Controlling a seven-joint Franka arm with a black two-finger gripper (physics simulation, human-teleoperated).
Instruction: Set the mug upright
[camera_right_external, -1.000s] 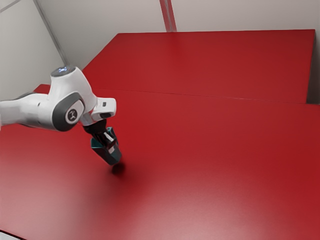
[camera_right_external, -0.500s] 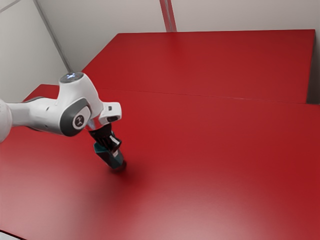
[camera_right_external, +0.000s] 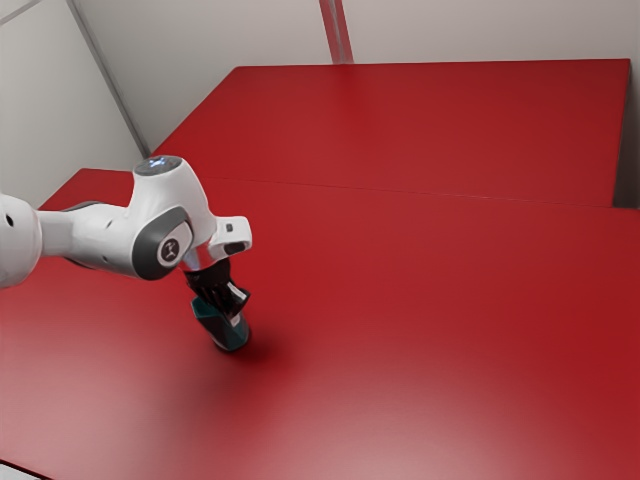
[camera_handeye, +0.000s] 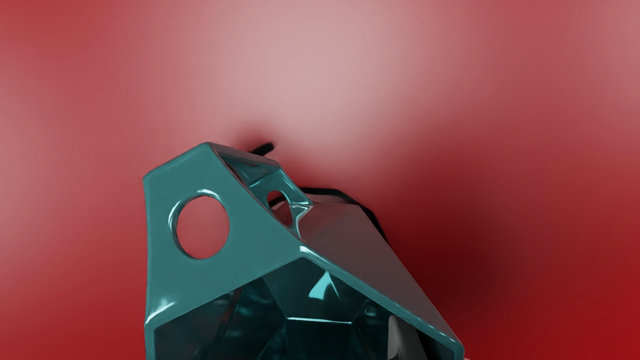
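So the mug (camera_handeye: 225, 280) is in the gripper's (camera_right_external: 231, 308) grasp, pinched by its wall, with one finger (camera_handeye: 401, 340) poking down inside. It's a chunky teal thing, all flat facets and hard edges. In the exterior view it's tilted, mouth up toward the exterior view's left and bottom end down toward the right, so not upright rn. The bottom end is right down by the red worktop (camera_right_external: 430, 300), with a dark shadow beside it. Can't tell if it's actually touching tbh.

The wrist view looks into the mouth: shiny dark teal walls, angled panels meeting at the bottom, a bright glint on one of them, and that grey finger in there by the wall. The rim runs into a wide flat part jutting out to the side, with a big round hole (camera_handeye: 203, 227) you can see red through, plus a smaller hole (camera_handeye: 280, 204) in the piece behind it. There's a black edge around the mug's far end too, and a little dark bar (camera_handeye: 262, 149) peeking out past the jutting part, no clue what that is.
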